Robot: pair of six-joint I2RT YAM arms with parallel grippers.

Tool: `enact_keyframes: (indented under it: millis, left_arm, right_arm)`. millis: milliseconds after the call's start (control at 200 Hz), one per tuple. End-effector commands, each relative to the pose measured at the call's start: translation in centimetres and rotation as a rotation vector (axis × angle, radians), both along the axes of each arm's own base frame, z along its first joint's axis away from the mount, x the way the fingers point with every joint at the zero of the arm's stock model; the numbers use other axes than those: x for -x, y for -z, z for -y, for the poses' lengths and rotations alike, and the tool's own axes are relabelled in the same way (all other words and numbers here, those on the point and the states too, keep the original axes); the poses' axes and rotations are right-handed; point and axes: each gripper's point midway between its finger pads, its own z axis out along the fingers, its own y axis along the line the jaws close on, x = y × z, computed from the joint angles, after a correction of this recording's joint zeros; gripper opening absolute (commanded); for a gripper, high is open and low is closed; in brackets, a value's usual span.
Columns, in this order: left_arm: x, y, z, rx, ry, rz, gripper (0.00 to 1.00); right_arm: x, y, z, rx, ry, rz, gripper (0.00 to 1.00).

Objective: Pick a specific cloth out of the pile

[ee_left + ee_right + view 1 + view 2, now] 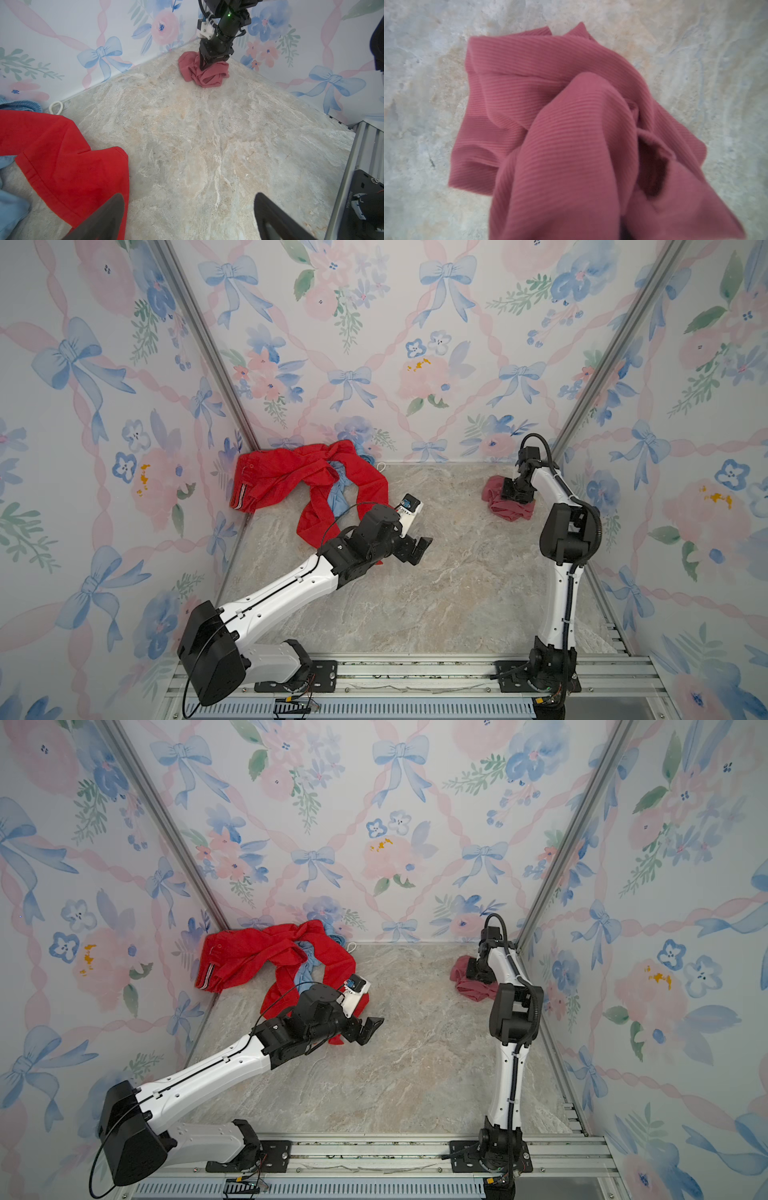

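The cloth (505,509) (473,991), dusty rose-pink and ribbed, lies crumpled on the marble floor near the back right corner, apart from the pile (291,481) (257,957). My right gripper (515,493) (205,65) points down into its folds. In the right wrist view the cloth (571,124) fills the frame and hides the fingers, so their spread does not show. My left gripper (419,551) (189,197) hovers open over bare floor beside a leg of the red trousers (62,166), with nothing between its fingers.
A light blue cloth (338,497) (10,207) is tangled in the red trousers at the back left. A white cord loop (381,466) (56,107) lies by the back wall. Floral walls close three sides; metal rails (415,672) run along the front.
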Motion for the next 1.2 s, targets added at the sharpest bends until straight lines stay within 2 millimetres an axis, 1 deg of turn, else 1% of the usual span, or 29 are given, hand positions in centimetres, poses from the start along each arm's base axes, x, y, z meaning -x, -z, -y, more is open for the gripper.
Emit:
enact_keyframes:
  millis: [0, 80, 225, 315, 400, 470, 475, 505, 515, 525, 555, 575, 585, 600, 605, 610, 620, 660, 665, 700, 730, 740, 800, 885, 965, 1025, 1130, 1135, 1195]
  left_arm:
    - [-0.1, -0.7, -0.7, -0.008, -0.014, 0.041, 0.98]
    - [-0.1, -1.0, -1.0, -0.006, -0.017, 0.055, 0.98]
    - [0.1, -1.2, -1.9, -0.011, -0.031, 0.072, 0.98]
    - [-0.1, -1.3, -2.6, -0.013, -0.060, 0.085, 0.98]
    - [-1.1, -1.3, -4.1, -0.026, -0.138, 0.117, 0.98]
    - [-2.6, -0.9, -6.6, -0.051, -0.279, 0.169, 0.98]
    - [-2.7, -0.8, -6.9, -0.055, -0.289, 0.172, 0.98]
    - [-3.3, -0.5, -8.2, -0.065, -0.357, 0.197, 0.98]
    - [-3.5, -0.4, -8.8, -0.070, -0.380, 0.206, 0.98]
    - [-3.6, -0.2, -9.3, -0.074, -0.404, 0.213, 0.98]
    - [-4.1, 0.2, -10.9, -0.086, -0.474, 0.239, 0.98]
    - [-4.3, 0.4, -12.0, -0.092, -0.524, 0.255, 0.98]
    - [-4.4, 0.6, -12.7, -0.096, -0.551, 0.262, 0.98]
    - [-4.7, 0.5, -13.7, -0.095, -0.593, 0.278, 0.98]
    - [-4.6, 1.1, -14.1, -0.107, -0.605, 0.275, 0.98]
    - [-4.5, 1.4, -14.4, -0.112, -0.618, 0.276, 0.98]
    - [-4.5, 1.9, -15.1, -0.122, -0.639, 0.275, 0.98]
    - [-4.5, 2.5, -17.3, -0.135, -0.716, 0.310, 0.98]
    - [-4.4, 2.7, -17.6, -0.141, -0.724, 0.314, 0.98]
    - [-4.1, 3.3, -19.0, -0.154, -0.758, 0.344, 0.98]
    - [-3.8, 4.2, -20.1, -0.173, -0.776, 0.366, 0.98]
    - [-3.7, 4.5, -20.5, -0.180, -0.783, 0.373, 0.98]
    - [-3.2, 5.9, -22.6, -0.227, -0.824, 0.412, 0.98]
    - [-2.7, 7.7, -25.9, -0.269, -0.915, 0.439, 0.98]
    - [-2.6, 9.1, -28.0, -0.227, -0.968, 0.434, 0.98]
    - [-2.6, 9.9, -28.6, -0.160, -0.960, 0.441, 0.98]
    - [-2.7, 10.3, -29.3, -0.060, -0.937, 0.474, 0.98]
    - [-2.7, 10.3, -29.3, -0.059, -0.937, 0.474, 0.98]
    - [-3.1, 10.5, -29.8, -0.048, -0.936, 0.479, 0.98]
  right_arm:
    - [0.1, -4.9, 0.3, 0.015, 0.011, 0.089, 0.69]
    - [0.2, -6.6, 0.4, 0.025, 0.012, 0.124, 0.77]
    - [0.7, -9.4, 0.6, 0.046, 0.021, 0.165, 0.83]
    - [1.3, -11.5, 0.1, 0.045, 0.011, 0.201, 0.87]
    - [2.6, -13.7, -0.8, 0.050, -0.009, 0.250, 0.95]
    - [4.2, -15.8, -1.8, 0.037, -0.022, 0.329, 1.00]
    - [4.3, -16.2, -1.9, 0.036, -0.022, 0.341, 1.00]
    - [5.3, -16.8, -2.4, 0.020, -0.029, 0.384, 0.97]
    - [5.6, -17.4, -2.5, 0.018, -0.031, 0.412, 0.97]
    - [6.0, -17.5, -2.6, 0.012, -0.033, 0.425, 0.97]
    - [6.9, -18.5, -3.0, 0.003, -0.038, 0.498, 0.97]
    - [7.9, -19.8, -3.1, 0.004, -0.037, 0.565, 0.97]
    - [8.4, -19.7, -3.1, 0.003, -0.036, 0.580, 0.97]
    - [9.0, -20.7, -3.1, 0.003, -0.037, 0.631, 0.97]
    - [9.2, -20.9, -3.1, 0.004, -0.038, 0.643, 0.97]
    - [9.4, -20.7, -3.2, 0.005, -0.039, 0.651, 0.97]
    - [9.9, -21.1, -3.3, 0.005, -0.043, 0.677, 0.97]
    - [11.8, -21.7, -3.6, 0.020, -0.071, 0.761, 0.97]
    - [12.1, -21.6, -3.6, 0.021, -0.074, 0.765, 0.97]
    - [13.7, -22.1, -3.8, 0.047, -0.085, 0.829, 0.97]
    - [15.0, -21.9, -4.0, 0.073, -0.103, 0.852, 0.97]
    - [15.5, -22.1, -3.9, 0.084, -0.103, 0.866, 0.97]
    - [17.7, -21.1, -4.0, 0.157, -0.129, 0.879, 0.97]
    - [20.1, -18.4, -3.4, 0.217, -0.114, 0.850, 0.97]
    - [21.8, -15.0, -2.7, 0.239, -0.080, 0.800, 0.97]
    - [22.8, -12.7, -2.3, 0.245, -0.050, 0.796, 0.97]
    - [24.0, -9.6, -1.7, 0.247, -0.006, 0.820, 0.97]
    - [24.2, -9.1, -1.7, 0.247, -0.007, 0.812, 0.97]
    - [24.4, -8.0, -1.6, 0.232, 0.008, 0.834, 0.97]
